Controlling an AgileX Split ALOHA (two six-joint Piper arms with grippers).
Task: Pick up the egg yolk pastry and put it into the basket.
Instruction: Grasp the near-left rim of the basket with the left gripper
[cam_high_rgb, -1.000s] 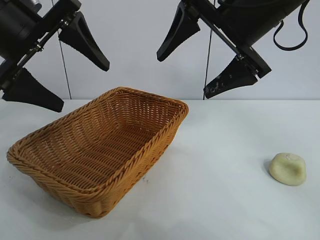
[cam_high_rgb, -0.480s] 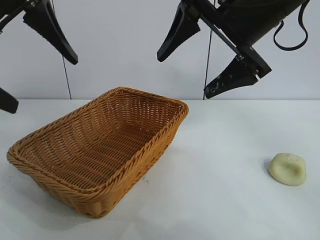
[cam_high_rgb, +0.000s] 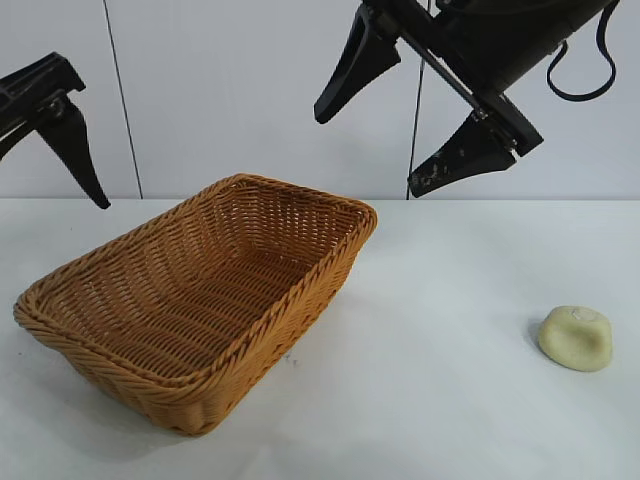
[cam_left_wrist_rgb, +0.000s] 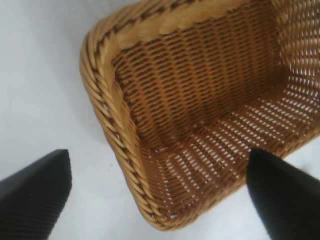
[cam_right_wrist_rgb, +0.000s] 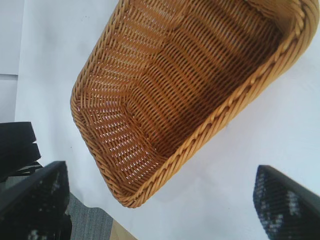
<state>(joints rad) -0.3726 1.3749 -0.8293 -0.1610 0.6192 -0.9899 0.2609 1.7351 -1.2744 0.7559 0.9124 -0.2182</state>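
On the white tabletop (cam_high_rgb: 440, 300), toward its right side: small pale cream-yellow dome of egg yolk pastry (cam_high_rgb: 575, 338), lying alone, well apart from the large golden-brown woven wicker basket (cam_high_rgb: 160, 375) set at an angle on the left half, empty inside. Above the basket's far right corner: right gripper (cam_high_rgb: 428, 110), black fingers spread wide, nothing between them, aimed down toward the basket, not toward the pastry. At the left edge of the exterior view: left gripper (cam_high_rgb: 40, 140), likewise spread wide and empty, hanging over the basket's corner as seen from its wrist. No grasp yet begun; pastry untouched, basket unfilled. Likely risks: a closing pinch too firm, denting or splitting a soft rounded lump; a low approach nudging the dome sideways, perhaps toward the table's right edge; a grip too high on the smooth curve, letting it slip out mid-carry; a careless transfer clipping the braided rim (cam_right_wrist_rgb: 235, 102) and shoving the light basket askew; a release outside the sloping sides.
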